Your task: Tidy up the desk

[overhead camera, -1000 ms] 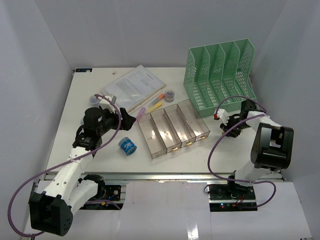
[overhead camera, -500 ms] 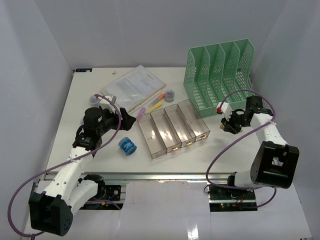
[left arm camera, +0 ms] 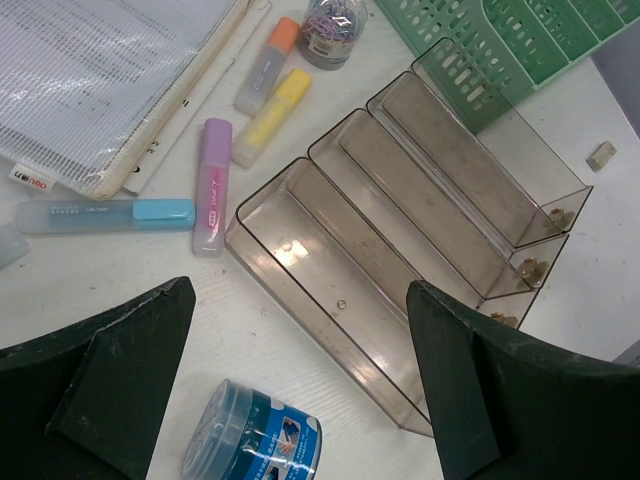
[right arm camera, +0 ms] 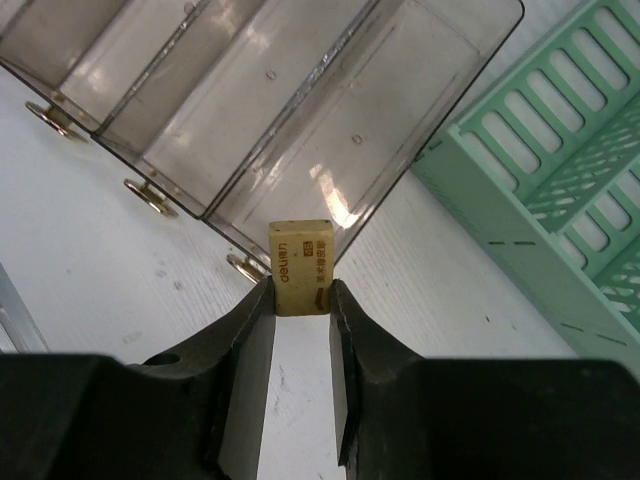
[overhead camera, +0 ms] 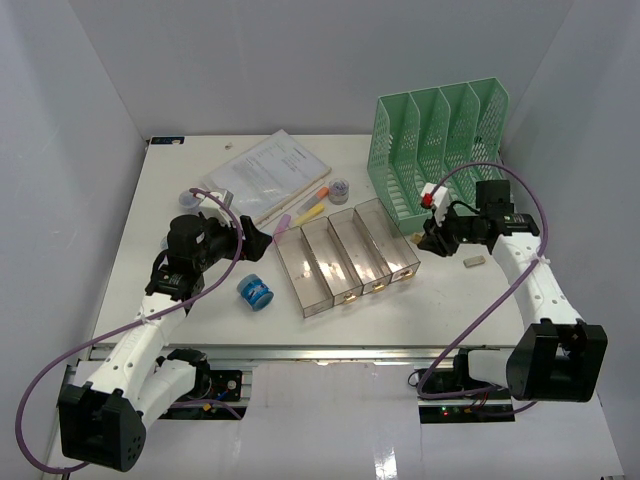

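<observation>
The worktop [overhead camera: 350, 160] lies flat beneath both hands and fills the overhead view from the arm bases to the back wall. The right hand [right arm camera: 300, 295] hangs over its right half, between the tray [overhead camera: 345, 255] and the rack [overhead camera: 440, 140]. Its 2 fingers are clamped on the sides of an eraser [right arm camera: 300, 262]. The left hand [left arm camera: 300, 300] hangs over the left half, just left of the tray, with its fingers spread wide and nothing between them.

The worktop is wider than deep, so its long axis runs left to right. Its railed front edge faces the arm bases and its sides run straight away from them. The tray's 4 compartments sit skewed to those edges.

A spare eraser [overhead camera: 475, 261] lies on the worktop just right of the right hand. A tub [overhead camera: 255, 292] lies on its side near the left hand, cut off by the bottom edge of the left wrist view.

The rack hides the worktop's far right corner, and the arms cover parts of its front. The fingers hide the held eraser's lower end, and I cannot tell whether it touches the tray's rim.
</observation>
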### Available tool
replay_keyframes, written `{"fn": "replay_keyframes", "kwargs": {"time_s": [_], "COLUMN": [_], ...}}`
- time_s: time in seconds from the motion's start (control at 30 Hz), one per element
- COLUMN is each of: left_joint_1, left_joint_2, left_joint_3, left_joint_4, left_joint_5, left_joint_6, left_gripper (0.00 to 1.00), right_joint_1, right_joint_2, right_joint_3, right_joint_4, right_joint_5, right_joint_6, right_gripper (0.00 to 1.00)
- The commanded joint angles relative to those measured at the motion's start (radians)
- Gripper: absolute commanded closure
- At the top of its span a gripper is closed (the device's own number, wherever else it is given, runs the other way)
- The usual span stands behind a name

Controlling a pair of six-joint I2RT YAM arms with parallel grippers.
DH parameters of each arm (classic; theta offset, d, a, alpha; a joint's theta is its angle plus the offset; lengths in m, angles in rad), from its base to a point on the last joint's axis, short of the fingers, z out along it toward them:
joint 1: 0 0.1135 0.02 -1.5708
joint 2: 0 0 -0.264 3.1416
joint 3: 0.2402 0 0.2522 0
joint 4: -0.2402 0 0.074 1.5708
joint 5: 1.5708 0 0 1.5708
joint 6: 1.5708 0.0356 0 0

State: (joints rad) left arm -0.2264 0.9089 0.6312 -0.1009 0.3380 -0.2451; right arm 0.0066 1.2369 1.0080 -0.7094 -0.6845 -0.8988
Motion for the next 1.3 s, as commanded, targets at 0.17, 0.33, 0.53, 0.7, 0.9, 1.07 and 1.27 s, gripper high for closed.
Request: {"fn": "replay_keyframes", "kwargs": {"time_s": [0.17,0.33,0.53,0.7,0.9,1.07,1.27], "left_joint_1": [-0.004,-0.004,-0.005,-0.005,-0.005,-0.004,-0.005], "left_joint_2": [-0.001,0.001,0.002,0.004,0.004,0.002,0.005], "left_joint_3": [0.036,0.037,0.037,0.036,0.036,0.037,0.048], "left_joint_4": [0.003,0.003,0.003,0.003,0.001,0.001,-0.029], "left_joint_5": [0.019,0.018,0.017,0.02,0.019,0.022,0.029], "left_joint_6": [-0.002,-0.001,-0.001,-0.001,0.0,-0.002,-0.025], "left_gripper": [0.02,0.02,0.02,0.02,0.02,0.02,0.02], "right_joint_1": [0.092,0.129,0.205,0.208,0.208,0.209,0.207], "right_joint_2": [0.073,0.161,0.208,0.225,0.273,0.273,0.213], "right_joint_3": [0.091,0.156,0.106,0.027,0.005,-0.012,0.033], "right_joint_4": [0.242,0.254,0.286,0.339,0.349,0.34,0.208], "right_joint_5": [0.045,0.059,0.103,0.174,0.237,0.238,0.186], "right_joint_6": [0.27,0.324,0.337,0.342,0.335,0.326,0.301], "right_gripper": [0.83,0.83,0.8,0.75,0.6,0.34,0.2]}}
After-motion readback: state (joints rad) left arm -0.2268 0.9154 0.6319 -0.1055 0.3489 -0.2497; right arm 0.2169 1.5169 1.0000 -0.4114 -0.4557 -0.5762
